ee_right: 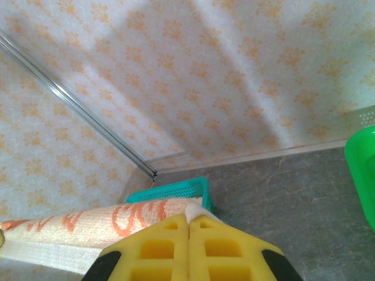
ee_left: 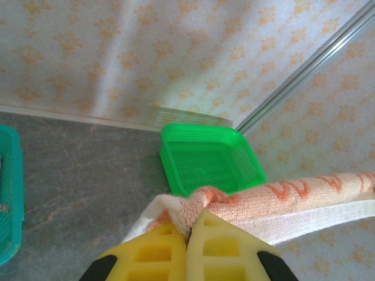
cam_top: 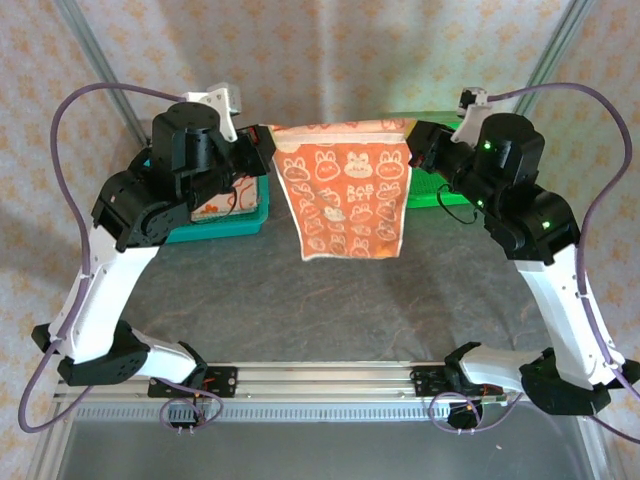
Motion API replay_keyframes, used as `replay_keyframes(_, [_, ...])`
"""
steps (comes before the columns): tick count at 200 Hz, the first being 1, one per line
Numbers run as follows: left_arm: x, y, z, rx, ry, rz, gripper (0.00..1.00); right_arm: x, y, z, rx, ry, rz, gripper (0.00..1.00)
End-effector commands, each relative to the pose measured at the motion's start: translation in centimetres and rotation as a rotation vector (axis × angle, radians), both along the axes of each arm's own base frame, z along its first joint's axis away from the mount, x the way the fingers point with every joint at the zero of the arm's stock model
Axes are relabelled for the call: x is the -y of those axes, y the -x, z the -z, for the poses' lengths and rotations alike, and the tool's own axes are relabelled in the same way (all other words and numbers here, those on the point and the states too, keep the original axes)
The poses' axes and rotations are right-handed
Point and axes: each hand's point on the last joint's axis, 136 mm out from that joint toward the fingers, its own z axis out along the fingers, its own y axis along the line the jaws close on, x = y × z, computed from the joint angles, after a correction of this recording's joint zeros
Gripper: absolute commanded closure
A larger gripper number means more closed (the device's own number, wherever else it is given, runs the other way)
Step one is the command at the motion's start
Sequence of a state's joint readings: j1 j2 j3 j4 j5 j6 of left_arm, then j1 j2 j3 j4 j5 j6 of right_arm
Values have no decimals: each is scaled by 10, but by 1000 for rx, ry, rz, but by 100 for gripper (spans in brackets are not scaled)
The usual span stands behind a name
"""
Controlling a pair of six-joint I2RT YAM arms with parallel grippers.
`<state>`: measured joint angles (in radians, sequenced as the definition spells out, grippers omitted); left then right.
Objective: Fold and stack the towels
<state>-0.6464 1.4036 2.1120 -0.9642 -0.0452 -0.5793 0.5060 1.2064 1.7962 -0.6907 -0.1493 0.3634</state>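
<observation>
The orange towel (cam_top: 345, 190), printed with white cartoon faces, hangs flat above the tabletop (cam_top: 300, 300). The left jaws pinch its upper left corner and the right jaws its upper right, with the top edge stretched between them.

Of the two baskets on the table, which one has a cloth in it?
The teal basket, by the left arm: a cream towel with orange print lies in it. The green basket's mesh floor looks bare.
</observation>
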Motion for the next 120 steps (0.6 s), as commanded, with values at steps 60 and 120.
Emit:
replay_keyframes(60, [-1, -119, 87, -173, -132, -125, 100, -8, -116, 85, -207, 131, 144, 100])
replay_keyframes(120, [6, -214, 182, -343, -225, -97, 100, -40, -219, 175, -367, 190, 91, 100])
